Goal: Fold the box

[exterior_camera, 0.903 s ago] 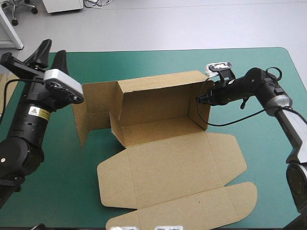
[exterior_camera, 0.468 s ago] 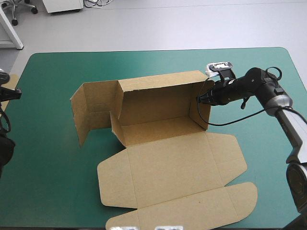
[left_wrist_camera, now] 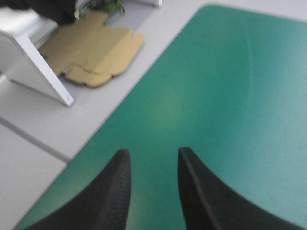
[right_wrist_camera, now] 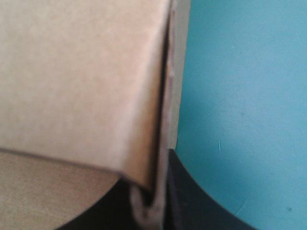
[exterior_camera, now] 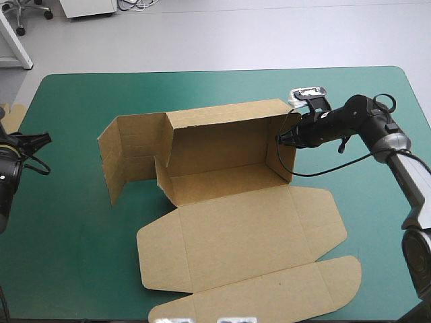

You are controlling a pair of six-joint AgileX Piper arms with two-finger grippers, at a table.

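My left arm has drawn back. Earlier it stood raised over the table's left part, close to the box's (exterior_camera: 222, 145) open left wing (exterior_camera: 128, 158); now it sits low at the table's left edge, well apart from the board. My left gripper (left_wrist_camera: 151, 153) holds nothing, its black fingers standing apart over bare teal-green cover (exterior_camera: 81, 256), and a spare board (left_wrist_camera: 91, 52) lies on the floor beyond the table's edge.

My right gripper (exterior_camera: 283, 139) has not shifted. It is clamped on the top of the box's right end wall (exterior_camera: 286, 155), the doubled brown sheet pinched between its fingers.

The box stands at mid-table with its back and right walls raised. Its lid (exterior_camera: 242, 235) lies flat toward the near edge.
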